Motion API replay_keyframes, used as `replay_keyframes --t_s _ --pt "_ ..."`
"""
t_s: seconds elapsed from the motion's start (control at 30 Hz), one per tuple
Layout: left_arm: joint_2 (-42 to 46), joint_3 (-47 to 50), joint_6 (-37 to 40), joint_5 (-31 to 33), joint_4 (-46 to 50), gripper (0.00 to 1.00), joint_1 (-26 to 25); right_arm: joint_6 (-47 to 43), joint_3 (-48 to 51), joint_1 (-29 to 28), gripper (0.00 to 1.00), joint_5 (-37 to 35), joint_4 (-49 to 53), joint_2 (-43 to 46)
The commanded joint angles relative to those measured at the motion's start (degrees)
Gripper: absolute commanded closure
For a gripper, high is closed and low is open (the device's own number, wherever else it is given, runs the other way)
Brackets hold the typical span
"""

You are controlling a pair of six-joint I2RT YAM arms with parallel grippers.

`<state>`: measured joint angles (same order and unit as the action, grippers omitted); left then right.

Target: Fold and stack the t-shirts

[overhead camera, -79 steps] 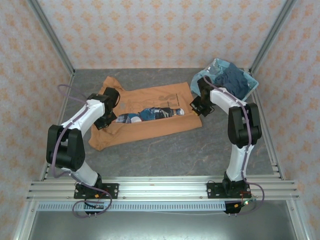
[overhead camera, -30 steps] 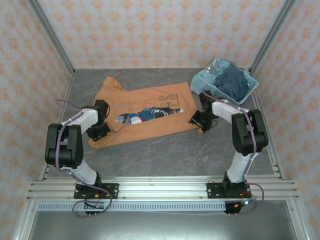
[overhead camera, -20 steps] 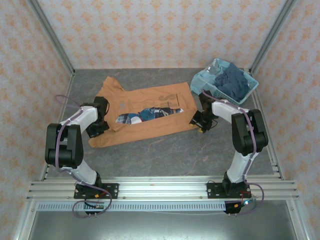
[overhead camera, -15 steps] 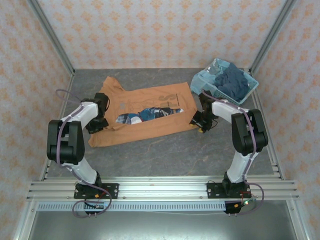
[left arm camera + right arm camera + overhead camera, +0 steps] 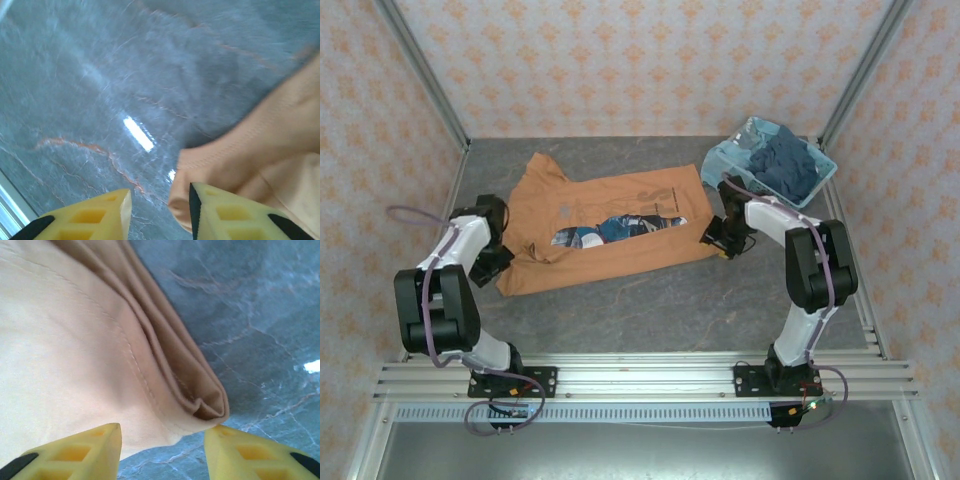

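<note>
Left gripper (image 5: 160,197) shifted leftward (jaws parted); orange t-shirt (image 5: 620,205) hem beside it.

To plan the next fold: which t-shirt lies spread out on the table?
The orange shirt; the navy shirt is bunched in the basket.

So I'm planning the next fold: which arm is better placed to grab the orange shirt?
Right, probably. The right gripper stands open astride the orange shirt at its folded corner, so closing should catch it. The left gripper is open mostly over bare table, cloth only beside one finger.
</note>
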<state>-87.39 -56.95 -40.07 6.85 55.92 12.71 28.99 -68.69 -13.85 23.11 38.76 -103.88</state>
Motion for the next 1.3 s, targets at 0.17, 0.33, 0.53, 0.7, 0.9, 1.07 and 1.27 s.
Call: replay_keyframes --t_s 0.17,0.33,0.53,0.7,0.9,1.07,1.27 --pt "-10.03 -5.98 -3.78 -7.39 -4.67 0.74 2.41 -2.74 -8.60 -2.99 0.59 -2.94 2.49 -2.59" --pt "-14.93 -7.10 -2.92 -6.71 -5.83 0.75 2.41 -0.22 -11.88 -3.99 0.56 -11.18 7.37 -2.41" --pt "-15.43 -6.80 -2.08 -5.04 -5.91 0.75 2.41 0.68 -12.07 -4.64 0.56 -6.76 2.28 -3.78" --pt "-16.77 -7.47 -1.28 -5.47 -6.06 0.75 2.41 2.45 -16.24 -5.21 0.62 -4.48 -0.01 -12.66" --pt "-20.37 -9.43 0.52 -8.26 -6.78 0.75 1.44 4.50 -16.64 -4.13 0.63 -11.03 3.54 -16.05" --pt "-25.76 -13.19 3.15 -10.95 -6.12 0.76 -3.22 5.64 -10.85 0.05 0.65 -15.18 4.61 -12.93" --pt "-27.03 -17.00 1.62 -8.07 -2.93 0.72 -8.42 2.68 -8.25 3.93 0.65 -15.74 4.86 -9.98"
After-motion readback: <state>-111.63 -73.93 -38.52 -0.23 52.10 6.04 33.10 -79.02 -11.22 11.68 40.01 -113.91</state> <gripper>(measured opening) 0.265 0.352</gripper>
